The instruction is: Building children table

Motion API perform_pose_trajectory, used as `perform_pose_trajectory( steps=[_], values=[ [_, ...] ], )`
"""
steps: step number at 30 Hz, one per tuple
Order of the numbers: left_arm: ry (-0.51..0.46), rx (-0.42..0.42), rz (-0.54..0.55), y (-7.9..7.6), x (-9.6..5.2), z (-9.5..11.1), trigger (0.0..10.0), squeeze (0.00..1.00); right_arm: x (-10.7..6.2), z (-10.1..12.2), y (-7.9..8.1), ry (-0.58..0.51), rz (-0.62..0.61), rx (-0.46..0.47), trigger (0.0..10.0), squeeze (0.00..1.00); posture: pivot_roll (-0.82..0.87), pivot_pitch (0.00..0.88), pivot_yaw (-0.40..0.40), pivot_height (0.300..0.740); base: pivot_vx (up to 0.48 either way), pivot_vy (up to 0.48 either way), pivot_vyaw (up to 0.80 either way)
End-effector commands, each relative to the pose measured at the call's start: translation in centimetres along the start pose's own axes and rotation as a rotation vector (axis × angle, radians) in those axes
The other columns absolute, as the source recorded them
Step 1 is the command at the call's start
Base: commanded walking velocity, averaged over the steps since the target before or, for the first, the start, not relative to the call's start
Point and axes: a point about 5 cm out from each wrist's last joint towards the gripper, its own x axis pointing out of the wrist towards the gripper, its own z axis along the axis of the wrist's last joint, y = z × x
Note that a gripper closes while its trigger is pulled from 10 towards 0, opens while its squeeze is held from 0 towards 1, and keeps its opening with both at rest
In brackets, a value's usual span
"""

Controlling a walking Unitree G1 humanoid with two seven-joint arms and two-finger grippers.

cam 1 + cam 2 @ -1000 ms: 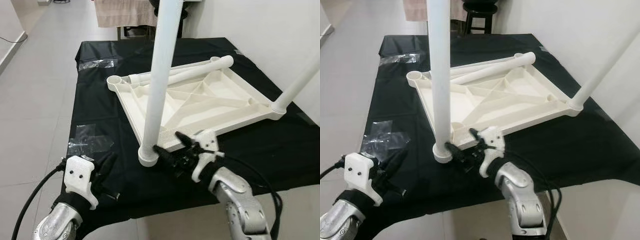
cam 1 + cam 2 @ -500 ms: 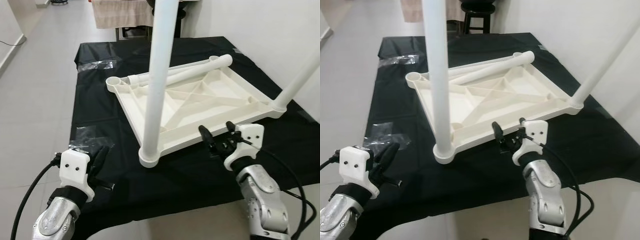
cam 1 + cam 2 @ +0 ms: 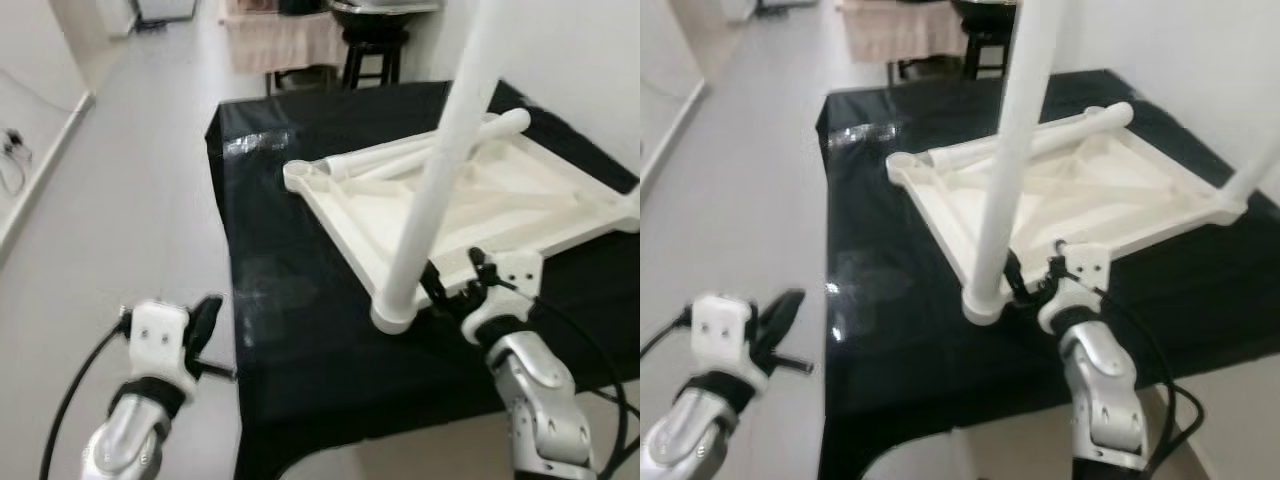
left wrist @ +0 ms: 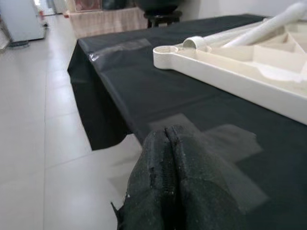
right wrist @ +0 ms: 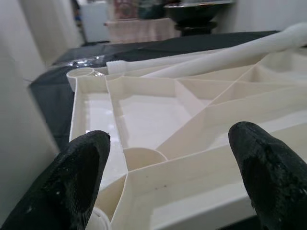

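The left gripper [image 3: 205, 318] hangs off the counter's left edge, over the tiled floor [image 3: 110, 200], forearm angled up from the lower frame edge. In the left wrist view its fingers [image 4: 168, 191] are pressed together, pointing forward along the counter's left edge; their lower parts are cut off by the frame.

The counter [image 3: 290, 300] is draped in a black cloth, with patches of clear tape [image 3: 262, 143] that are hard to make out near its left edge. On it lies the tabletop [image 3: 500, 200], upside down with its ribbed underside showing, set diagonally across the right half of the counter; its far-right portion is cut off in the left eye view. One leg [image 3: 440, 170] stands upright in the tabletop's near corner socket, its top cut off by the frame. Two loose legs lie along the tabletop's far edge, beside an empty corner socket [image 3: 300, 178]. A second standing leg [image 3: 1255, 170] rises at the right corner, mostly out of frame.

The right gripper [image 3: 455, 280] sits at the counter's near edge, just right of the standing leg's base, arm bent upward from below. Its fingers [image 5: 84, 167] are spread wide, facing the tabletop's near rim and holding nothing; the tips show in front of the rim in the eye views.

At the far end of the counter a stool [image 3: 372, 50] is blurred and partly hidden.
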Motion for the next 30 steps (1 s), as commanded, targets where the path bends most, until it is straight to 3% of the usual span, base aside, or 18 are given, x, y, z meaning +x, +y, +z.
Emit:
perform_pose_trajectory(
  steps=[1,11,15,23,30],
  values=[
    [0.025,0.011,0.011,0.3,-0.1,-0.3,10.0,0.0,0.4,0.1,1.4,-0.021,0.059,0.027,10.0,0.0,0.05,0.102,-0.064,0.74,0.0,0.48,0.0],
    [0.026,0.006,0.0,0.2,0.0,-0.3,10.0,0.0,0.5,0.2,1.5,-0.024,0.064,0.012,10.0,0.0,0.05,0.102,-0.068,0.74,0.0,0.48,0.0],
    [0.022,0.05,-0.028,-0.1,0.4,0.3,10.0,0.0,0.6,0.6,2.6,-0.045,0.116,-0.044,10.0,0.0,0.05,0.098,-0.065,0.74,0.0,0.48,0.0],
    [0.01,0.101,-0.053,-0.1,0.9,0.9,10.0,0.0,0.8,0.6,3.7,-0.042,0.156,-0.052,10.0,0.0,0.06,0.092,-0.062,0.74,0.0,0.48,0.0],
    [0.005,0.082,-0.012,0.6,1.1,1.1,10.0,0.0,1.0,0.5,3.5,-0.033,0.155,-0.037,10.0,0.0,0.06,0.086,-0.066,0.74,0.0,0.0,0.0]
  ],
)
